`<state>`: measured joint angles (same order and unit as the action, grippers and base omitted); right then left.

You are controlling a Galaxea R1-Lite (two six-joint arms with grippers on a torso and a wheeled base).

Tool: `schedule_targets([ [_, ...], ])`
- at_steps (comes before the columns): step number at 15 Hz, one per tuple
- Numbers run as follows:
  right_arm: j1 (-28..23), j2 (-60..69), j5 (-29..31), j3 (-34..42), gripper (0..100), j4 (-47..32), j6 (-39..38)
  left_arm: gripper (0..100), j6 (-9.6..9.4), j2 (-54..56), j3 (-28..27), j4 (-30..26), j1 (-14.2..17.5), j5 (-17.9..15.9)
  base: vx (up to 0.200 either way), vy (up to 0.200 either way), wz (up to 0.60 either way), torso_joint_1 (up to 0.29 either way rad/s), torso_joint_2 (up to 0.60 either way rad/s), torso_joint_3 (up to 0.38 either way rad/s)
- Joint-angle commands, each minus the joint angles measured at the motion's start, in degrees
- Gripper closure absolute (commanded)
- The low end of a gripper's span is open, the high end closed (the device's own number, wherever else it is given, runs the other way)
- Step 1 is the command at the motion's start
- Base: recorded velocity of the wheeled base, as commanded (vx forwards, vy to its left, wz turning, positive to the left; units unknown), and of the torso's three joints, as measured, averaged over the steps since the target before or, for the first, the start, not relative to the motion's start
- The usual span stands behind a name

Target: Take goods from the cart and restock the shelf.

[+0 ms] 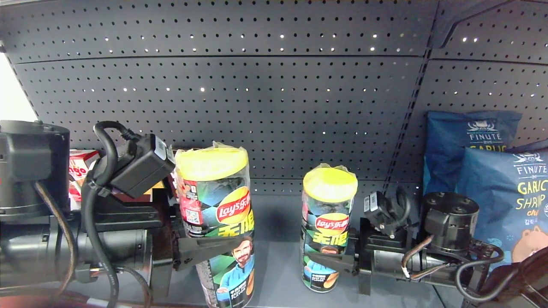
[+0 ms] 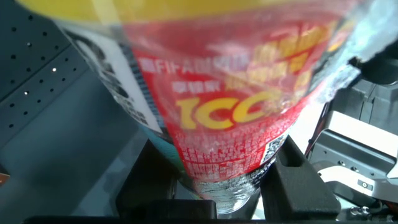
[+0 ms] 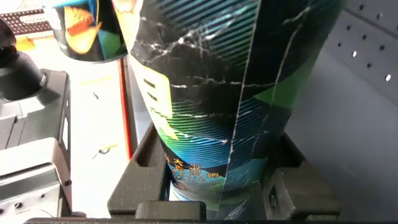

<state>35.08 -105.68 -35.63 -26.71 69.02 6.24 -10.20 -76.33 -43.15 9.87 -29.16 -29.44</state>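
Two yellow-lidded chip cans are upright over the shelf (image 1: 278, 252), each clamped in a hand. Your left hand (image 1: 222, 252) grips the left can (image 1: 216, 214) at mid-height, and your right hand (image 1: 322, 259) grips the right can (image 1: 329, 222) lower down. The left can's base is cut off, so you can't tell whether it touches the shelf. Blue snack bags (image 1: 501, 192) lean at the shelf's right end. At its left end a red-and-white box (image 1: 79, 169) is half hidden behind the left arm.
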Motion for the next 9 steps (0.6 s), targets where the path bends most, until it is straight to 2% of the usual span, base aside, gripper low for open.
schedule_targets([
  [1,0.1,-0.8,-0.1,0.4,100,0.1,0.0,100,0.01,-0.8,-0.2,0.1,0.0,0.0,0.0,0.0,0.0,0.0,0.0,0.0],
  [9,-0.2,-6.0,0.0,-1.6,100,3.7,-0.2,100,0.01,-0.8,0.4,0.1,0.0,-0.1,0.0,0.0,0.0,0.0,0.0,0.0],
])
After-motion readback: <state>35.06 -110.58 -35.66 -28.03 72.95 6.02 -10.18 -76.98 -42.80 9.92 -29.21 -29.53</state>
